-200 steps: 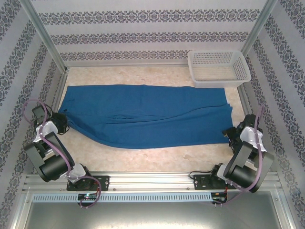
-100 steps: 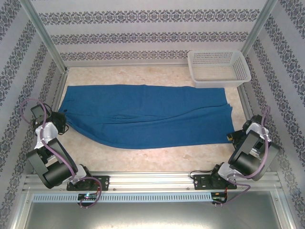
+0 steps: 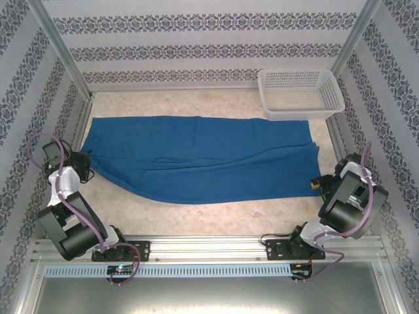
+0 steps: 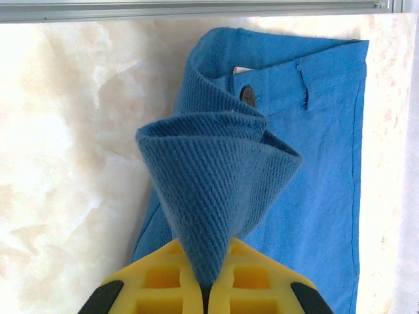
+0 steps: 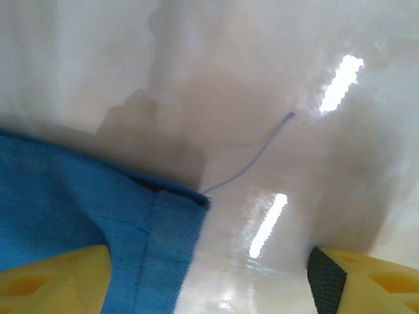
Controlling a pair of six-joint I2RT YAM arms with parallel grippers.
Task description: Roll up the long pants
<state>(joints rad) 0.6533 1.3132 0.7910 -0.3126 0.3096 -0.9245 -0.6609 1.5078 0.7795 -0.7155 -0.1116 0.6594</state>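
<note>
Right gripper (image 3: 319,184) now farther right, jaws apart at long pants (image 3: 196,160) hem

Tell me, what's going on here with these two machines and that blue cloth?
Two robot arms are setting up to roll a large pair of royal-blue cloth trousers spread flat across the marbled table. The left pincer is shut on the waistband corner, pinching up a fold near the dark button. The right pincer stands open at the hem corner of the leg end, gripping nothing. No rolling has begun. A white plastic mesh basket sits at the far right corner.
</note>
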